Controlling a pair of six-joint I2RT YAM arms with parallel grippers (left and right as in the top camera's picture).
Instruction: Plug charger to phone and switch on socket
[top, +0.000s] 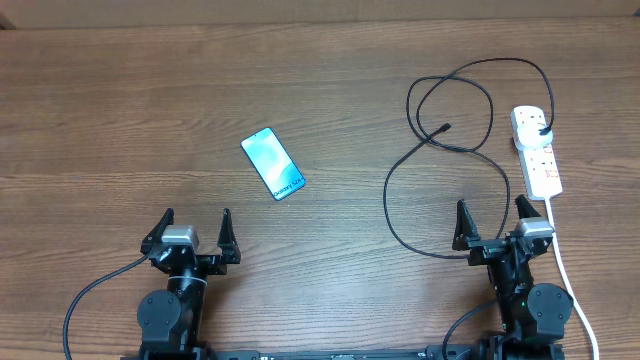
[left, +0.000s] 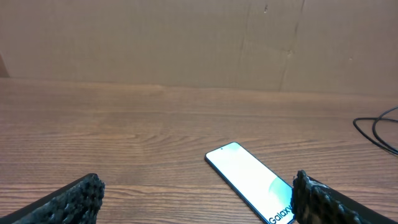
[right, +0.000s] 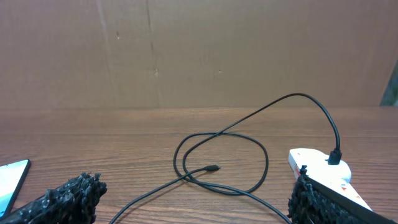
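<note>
The phone (top: 273, 164) lies flat on the table, screen up, left of centre; it also shows in the left wrist view (left: 252, 182) and at the left edge of the right wrist view (right: 11, 180). The charger cable (top: 440, 180) lies in loops at the right, its connector tip (top: 444, 128) free on the wood and seen in the right wrist view (right: 212, 168). Its black plug (top: 543, 132) sits in the white socket strip (top: 537, 150), also in the right wrist view (right: 317, 163). My left gripper (top: 195, 232) is open and empty, near the phone. My right gripper (top: 492, 222) is open and empty, near the strip.
The strip's thick white cord (top: 572, 285) runs down past my right arm toward the front edge. A brown cardboard wall (left: 199, 37) stands behind the table. Bare wood lies between the phone and the cable loops.
</note>
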